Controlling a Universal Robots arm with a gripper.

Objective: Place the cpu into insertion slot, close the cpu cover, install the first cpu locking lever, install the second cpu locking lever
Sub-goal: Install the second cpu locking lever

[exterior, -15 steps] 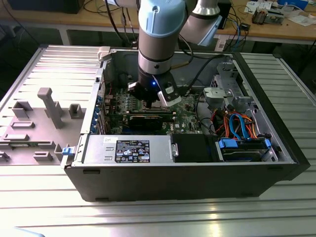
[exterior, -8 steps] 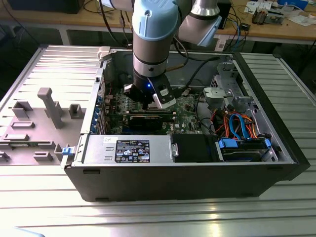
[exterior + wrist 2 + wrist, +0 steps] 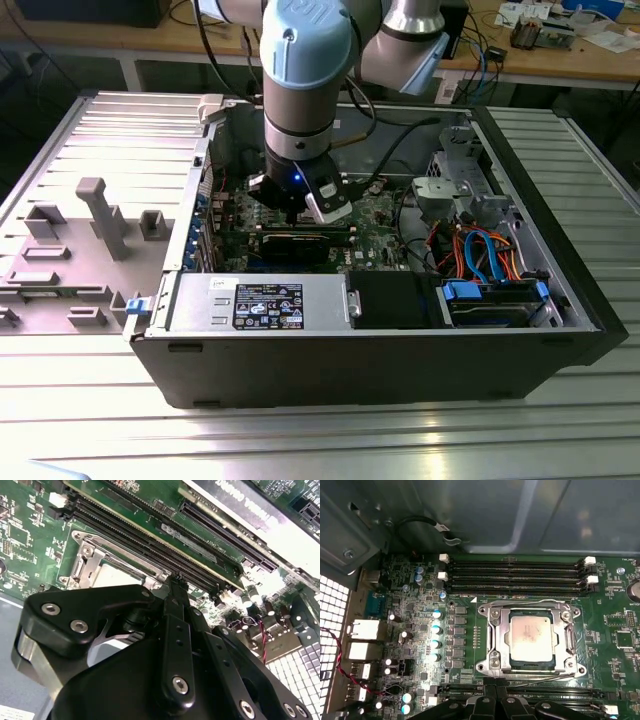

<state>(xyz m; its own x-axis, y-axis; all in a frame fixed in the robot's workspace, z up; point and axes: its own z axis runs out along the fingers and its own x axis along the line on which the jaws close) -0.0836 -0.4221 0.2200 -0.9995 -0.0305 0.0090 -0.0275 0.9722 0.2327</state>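
The cpu [image 3: 532, 639], a pale silvery square, lies flat in the insertion slot [image 3: 490, 645] of the green motherboard. The cpu cover [image 3: 530, 614], a dull metal frame, lies down around it, and the chip shows through its window. Thin wire levers run along two opposite sides of the socket [image 3: 525, 603] [image 3: 545, 679]. My black gripper [image 3: 497, 696] hovers just beside the socket's near edge, shut, with nothing seen between its fingers. In the second wrist view the gripper [image 3: 175, 580] points at the board next to the socket [image 3: 90, 562]. The exterior view has the gripper [image 3: 292, 212] low inside the open computer case.
Long black memory slots [image 3: 515, 575] flank the socket on two sides. A long black card [image 3: 300, 245] lies across the board near the gripper. The power supply [image 3: 260, 300], drive bay [image 3: 495, 300] and coloured cables [image 3: 480, 245] crowd the case. Grey fixtures [image 3: 100, 215] stand at the exterior view's left.
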